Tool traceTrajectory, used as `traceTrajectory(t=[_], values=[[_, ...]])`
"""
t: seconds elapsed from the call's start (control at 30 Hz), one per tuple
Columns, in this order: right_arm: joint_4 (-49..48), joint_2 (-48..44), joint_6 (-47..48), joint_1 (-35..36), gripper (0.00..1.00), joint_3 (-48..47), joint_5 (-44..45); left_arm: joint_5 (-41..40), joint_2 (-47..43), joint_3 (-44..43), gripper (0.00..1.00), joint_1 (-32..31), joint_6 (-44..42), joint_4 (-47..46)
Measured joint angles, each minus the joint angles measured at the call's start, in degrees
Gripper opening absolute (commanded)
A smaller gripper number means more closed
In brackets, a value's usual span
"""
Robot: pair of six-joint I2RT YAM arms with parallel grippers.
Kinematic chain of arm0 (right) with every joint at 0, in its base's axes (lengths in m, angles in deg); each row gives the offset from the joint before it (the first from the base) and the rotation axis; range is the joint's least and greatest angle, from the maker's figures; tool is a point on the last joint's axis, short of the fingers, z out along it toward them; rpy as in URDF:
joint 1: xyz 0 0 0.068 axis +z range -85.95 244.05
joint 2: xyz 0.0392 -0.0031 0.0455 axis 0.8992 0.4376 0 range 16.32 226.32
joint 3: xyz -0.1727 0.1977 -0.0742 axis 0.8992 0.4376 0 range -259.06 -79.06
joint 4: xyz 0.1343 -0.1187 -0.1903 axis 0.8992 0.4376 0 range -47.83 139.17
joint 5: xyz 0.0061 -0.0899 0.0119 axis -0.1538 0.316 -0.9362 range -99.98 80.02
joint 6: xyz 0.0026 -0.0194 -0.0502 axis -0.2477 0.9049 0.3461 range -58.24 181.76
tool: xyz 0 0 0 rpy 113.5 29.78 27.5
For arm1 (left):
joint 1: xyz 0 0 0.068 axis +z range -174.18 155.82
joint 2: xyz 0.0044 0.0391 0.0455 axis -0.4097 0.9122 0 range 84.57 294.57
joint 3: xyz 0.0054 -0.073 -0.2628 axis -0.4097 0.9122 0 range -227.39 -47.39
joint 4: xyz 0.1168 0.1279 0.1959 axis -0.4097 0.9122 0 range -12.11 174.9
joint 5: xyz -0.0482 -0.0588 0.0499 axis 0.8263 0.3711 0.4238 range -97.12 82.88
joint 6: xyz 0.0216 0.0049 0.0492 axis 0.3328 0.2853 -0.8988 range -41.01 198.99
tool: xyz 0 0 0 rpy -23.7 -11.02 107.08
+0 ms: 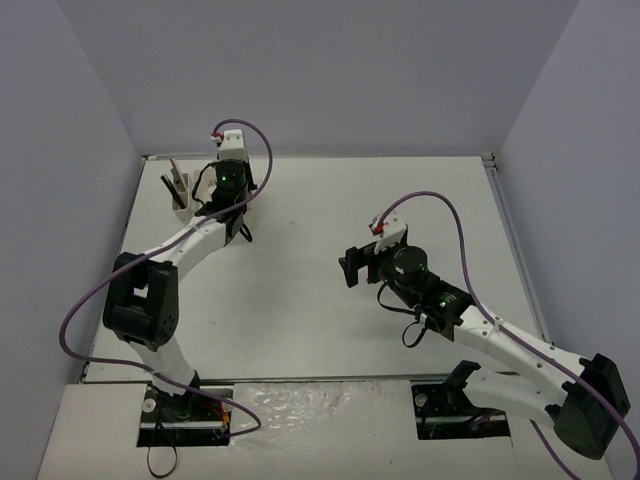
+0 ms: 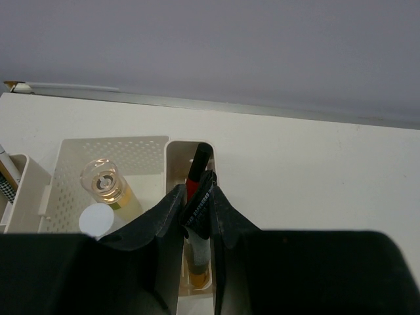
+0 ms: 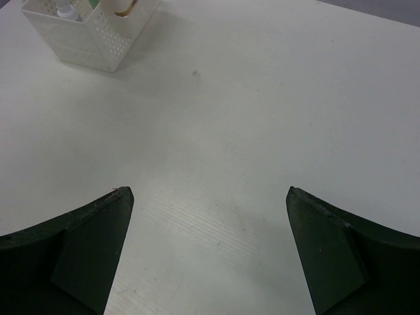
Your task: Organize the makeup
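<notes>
Left gripper (image 2: 197, 197) pinches a black tube (image 2: 199, 157) inside the organizer box (image 2: 111, 141), far-left corner of the table (image 1: 300, 300). Right gripper (image 3: 208, 190) gapes empty. This is probably the last item.

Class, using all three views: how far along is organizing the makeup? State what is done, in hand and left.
Done: an amber bottle and a white-capped bottle stand in the perforated compartment of the box, and no loose makeup shows on the table. In hand: the left gripper is shut on a black tube standing in the narrow compartment. Left: probably just releasing it; the right gripper hangs open over bare table.
</notes>
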Motion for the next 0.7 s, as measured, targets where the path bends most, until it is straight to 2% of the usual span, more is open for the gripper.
traceTrajectory(t=[0.33, 0.57, 0.67, 0.7], values=[[0.26, -0.77, 0.36, -0.33, 1.0, 0.17, 0.03, 0.54, 0.61, 6.49, 0.06, 0.02, 0.06, -6.09], [0.66, -2.35, 0.47, -0.35, 1.0, 1.13, 0.02, 0.56, 0.93, 8.43, 0.25, 0.02, -0.52, -9.05], [0.75, -3.19, 0.47, -0.38, 1.0, 1.34, 0.02, 0.58, 0.95, 9.07, 0.42, 0.02, -0.56, -9.28], [0.84, -3.39, 0.47, -0.38, 1.0, 1.35, 0.02, 0.54, 0.95, 9.29, 0.42, 0.02, -0.46, -9.3]])
